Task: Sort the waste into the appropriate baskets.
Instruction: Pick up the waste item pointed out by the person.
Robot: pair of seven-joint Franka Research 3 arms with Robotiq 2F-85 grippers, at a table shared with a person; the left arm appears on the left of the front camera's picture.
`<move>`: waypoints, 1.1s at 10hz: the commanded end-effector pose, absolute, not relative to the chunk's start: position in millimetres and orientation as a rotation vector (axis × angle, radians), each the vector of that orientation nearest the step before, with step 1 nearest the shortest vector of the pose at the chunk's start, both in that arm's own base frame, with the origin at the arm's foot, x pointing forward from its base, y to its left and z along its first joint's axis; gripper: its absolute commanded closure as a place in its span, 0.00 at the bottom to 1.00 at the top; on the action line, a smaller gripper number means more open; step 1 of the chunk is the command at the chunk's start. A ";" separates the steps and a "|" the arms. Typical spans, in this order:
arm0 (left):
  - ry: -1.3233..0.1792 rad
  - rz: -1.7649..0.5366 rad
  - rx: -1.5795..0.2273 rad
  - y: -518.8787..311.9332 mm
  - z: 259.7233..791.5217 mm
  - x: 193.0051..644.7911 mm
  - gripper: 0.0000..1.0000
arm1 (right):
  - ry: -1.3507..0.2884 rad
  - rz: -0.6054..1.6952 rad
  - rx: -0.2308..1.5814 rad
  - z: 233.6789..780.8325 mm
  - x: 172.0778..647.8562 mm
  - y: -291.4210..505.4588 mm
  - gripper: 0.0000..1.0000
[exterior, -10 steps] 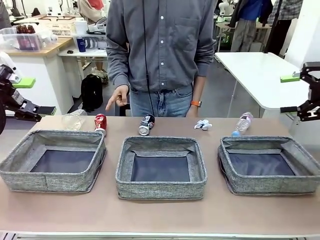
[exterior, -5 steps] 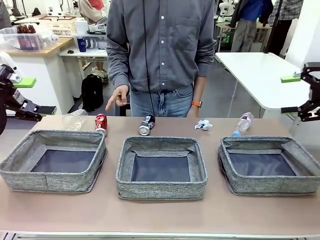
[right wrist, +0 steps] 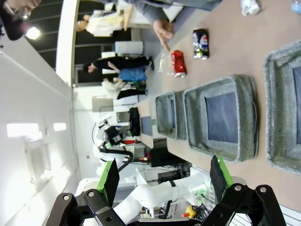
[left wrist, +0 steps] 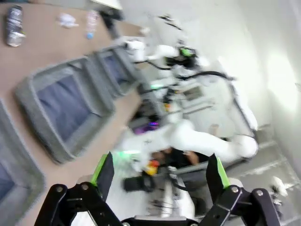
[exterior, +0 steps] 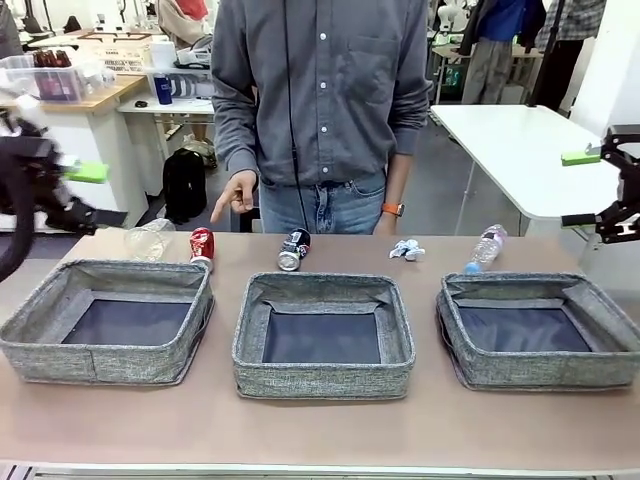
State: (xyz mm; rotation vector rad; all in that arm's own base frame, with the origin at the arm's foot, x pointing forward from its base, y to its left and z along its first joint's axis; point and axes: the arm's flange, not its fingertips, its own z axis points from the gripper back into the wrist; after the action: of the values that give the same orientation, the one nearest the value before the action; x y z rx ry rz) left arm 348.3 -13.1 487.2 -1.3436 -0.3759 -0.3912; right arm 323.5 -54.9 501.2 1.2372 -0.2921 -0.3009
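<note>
the three baskets take up most of the table (exterior: 320, 430): left basket (exterior: 90, 360), middle basket (exterior: 320, 378), right basket (exterior: 540, 372), with only narrow gaps between them. all three stand open from above, dark bottoms bare. a bare strip runs along the near edge. behind the far rims lies a row: cup (exterior: 148, 241) just beside red can (exterior: 201, 245), both close against the left basket; dark can (exterior: 292, 250), paper wad (exterior: 405, 249) and bottle (exterior: 486, 244) lie well apart. a person's hand (exterior: 235, 195) hangs above the far edge, between red can and dark can
</note>
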 end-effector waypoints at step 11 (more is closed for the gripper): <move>-0.290 -0.329 -0.403 -124.7 456.4 459.0 0.00 | -0.316 -0.277 1.256 501.5 326.9 -54.3 0.00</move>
State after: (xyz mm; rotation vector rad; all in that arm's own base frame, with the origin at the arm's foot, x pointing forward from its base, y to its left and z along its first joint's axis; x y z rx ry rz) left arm 462.4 -127.3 462.0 -0.4291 -0.2940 -0.3222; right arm 323.6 -55.3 501.2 1.2366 -0.2915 -0.3009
